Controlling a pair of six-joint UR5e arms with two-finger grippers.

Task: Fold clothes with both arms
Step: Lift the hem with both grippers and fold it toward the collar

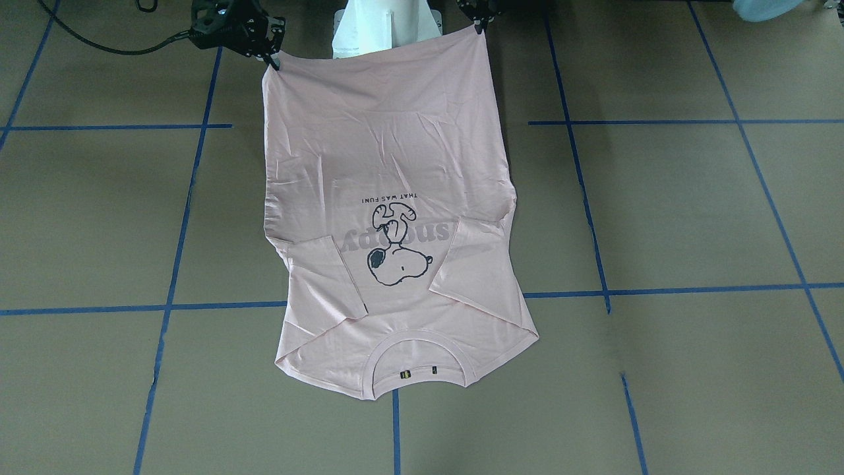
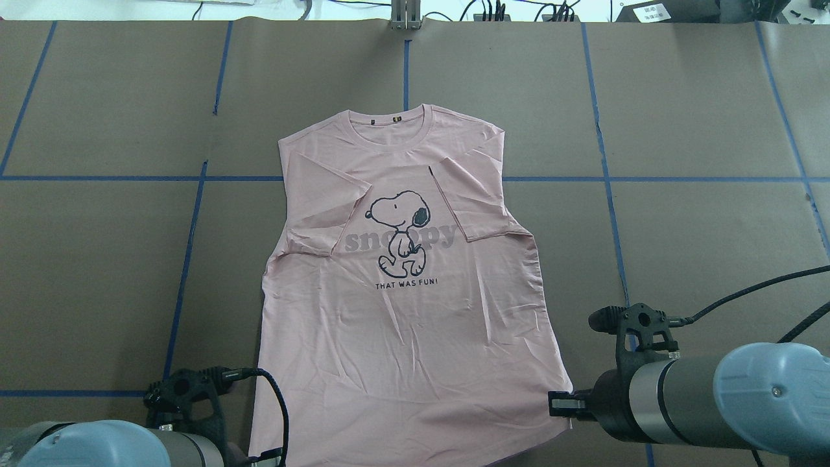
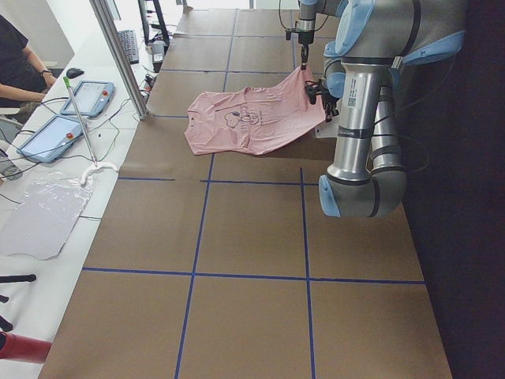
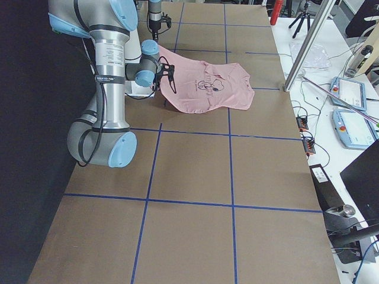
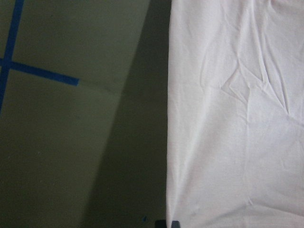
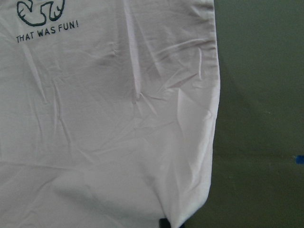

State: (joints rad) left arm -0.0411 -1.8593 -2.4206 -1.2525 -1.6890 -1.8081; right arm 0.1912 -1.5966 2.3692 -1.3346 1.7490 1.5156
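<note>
Pink cotton is spanning the gap between my two grippers: the T-shirt (image 2: pixel 402 337) is lying front up, its hem lifted off the table (image 2: pixel 681 259) and its collar end resting flat at the far side from both grippers. My left gripper (image 1: pixel 479 25) is pinching one hem corner and my right gripper (image 1: pixel 271 61) is pinching the other, each pair of fingers pressed together on the fabric. Out from the grippers the cloth is sloping down onto the brown table cover. The cartoon dog (image 2: pixel 402 227) and its grey lettering are facing up, well away from the fingertips. Both short sleeves are lying folded inward over the chest, one on each side of the dog. Through each wrist camera I am seeing wrinkled pink fabric running out ahead of the gripper, with bare table on the outer side. Blue tape lines (image 2: pixel 681 179) are crossing the cover beside the shirt. Behind the grippers, between them, the white pedestal (image 1: pixel 382 26) is standing close to the raised hem.
</note>
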